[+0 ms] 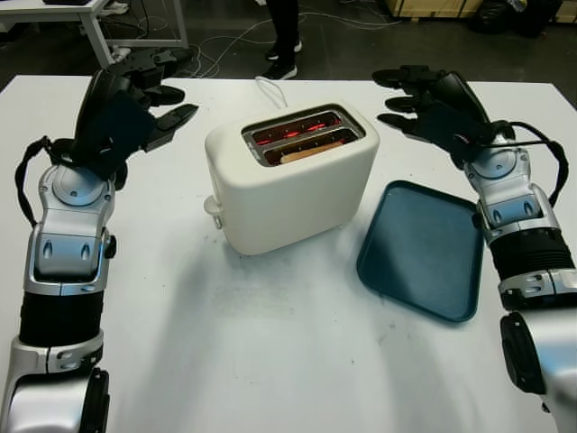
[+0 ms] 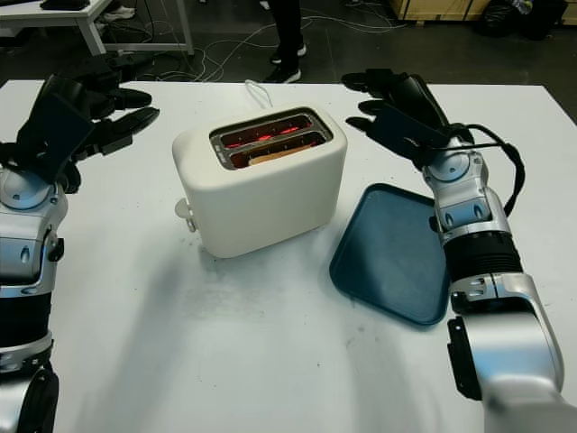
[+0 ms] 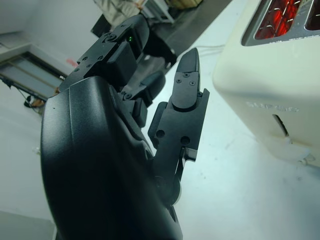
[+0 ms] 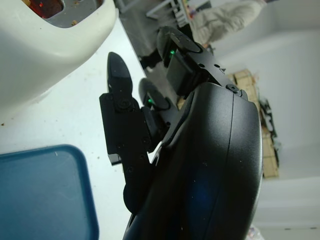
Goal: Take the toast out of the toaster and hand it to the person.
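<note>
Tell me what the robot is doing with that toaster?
The robot has a white toaster in front of it on the table. The slots glow red inside, and a slice of toast sits down in the nearer slot. The left hand and the right hand are both open, held up on either side of the toaster, not touching it. A blue tray lies beside it. A person's legs show beyond the table.

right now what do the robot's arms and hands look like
Each arm is built of silver-grey metal segments with black bands and round joint caps. The left hand and right hand are glossy black shells with three chunky, screw-studded fingers. A black cable loops beside each wrist, and small green lights glow near the fingertips in the wrist views.
</note>
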### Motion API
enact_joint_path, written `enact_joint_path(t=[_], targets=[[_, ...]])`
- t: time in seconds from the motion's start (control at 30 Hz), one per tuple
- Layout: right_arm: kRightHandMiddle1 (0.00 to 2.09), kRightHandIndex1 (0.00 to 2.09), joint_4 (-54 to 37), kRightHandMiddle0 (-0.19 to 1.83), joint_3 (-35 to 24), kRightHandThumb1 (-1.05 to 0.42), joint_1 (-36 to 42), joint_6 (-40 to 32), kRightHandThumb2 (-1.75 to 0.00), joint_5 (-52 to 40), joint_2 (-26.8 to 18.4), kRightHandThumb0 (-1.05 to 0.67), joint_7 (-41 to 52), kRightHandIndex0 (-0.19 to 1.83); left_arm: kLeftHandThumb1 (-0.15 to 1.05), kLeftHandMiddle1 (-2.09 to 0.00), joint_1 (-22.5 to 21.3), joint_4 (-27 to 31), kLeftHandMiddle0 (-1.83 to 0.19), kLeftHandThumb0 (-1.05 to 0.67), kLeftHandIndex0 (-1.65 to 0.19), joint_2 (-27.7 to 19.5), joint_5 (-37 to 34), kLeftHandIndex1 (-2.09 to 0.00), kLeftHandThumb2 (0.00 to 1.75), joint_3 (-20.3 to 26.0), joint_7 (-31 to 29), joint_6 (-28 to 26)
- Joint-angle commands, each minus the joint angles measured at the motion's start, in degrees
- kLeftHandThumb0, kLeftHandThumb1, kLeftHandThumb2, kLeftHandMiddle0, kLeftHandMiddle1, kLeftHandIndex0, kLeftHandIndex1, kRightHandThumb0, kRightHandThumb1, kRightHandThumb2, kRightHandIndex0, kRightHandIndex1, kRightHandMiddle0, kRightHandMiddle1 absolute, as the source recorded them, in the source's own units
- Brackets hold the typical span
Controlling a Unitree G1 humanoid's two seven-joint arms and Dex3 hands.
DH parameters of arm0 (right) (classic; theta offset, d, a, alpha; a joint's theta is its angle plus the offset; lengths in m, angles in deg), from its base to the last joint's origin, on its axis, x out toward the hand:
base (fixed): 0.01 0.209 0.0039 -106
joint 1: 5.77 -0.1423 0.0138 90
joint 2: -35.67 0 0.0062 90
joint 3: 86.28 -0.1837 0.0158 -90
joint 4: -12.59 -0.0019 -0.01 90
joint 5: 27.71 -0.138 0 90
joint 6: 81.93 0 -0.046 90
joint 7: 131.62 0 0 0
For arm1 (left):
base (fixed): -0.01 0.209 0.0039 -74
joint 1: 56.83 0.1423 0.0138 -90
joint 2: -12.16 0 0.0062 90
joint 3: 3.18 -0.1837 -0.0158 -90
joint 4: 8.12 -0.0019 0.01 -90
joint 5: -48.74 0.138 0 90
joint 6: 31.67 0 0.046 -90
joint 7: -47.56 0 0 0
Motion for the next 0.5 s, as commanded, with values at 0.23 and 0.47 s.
enact_joint_path(t=[0.23, 0.47], targets=[[0.00, 0.00, -0.05, 0.64, -0.37, -0.92, 0.05, 0.77, -0.15, -0.72, 0.11, -0.22, -0.14, 0.74, 0.92, -0.80, -0.21, 0.06, -0.35, -0.17, -0.59, -0.18, 0.28, -0.06, 0.17, 0.14, 0.28, 0.72], [0.00, 0.01, -0.11, 0.65, -0.42, -0.92, 0.10, 1.15, -0.16, -0.82, 0.01, -0.21, -0.16, 0.75, 0.92, -0.80, -0.08, 0.10, -0.34, -0.18, -0.59, -0.15, 0.13, -0.06, 0.17, 0.24, 0.21, 0.83]])
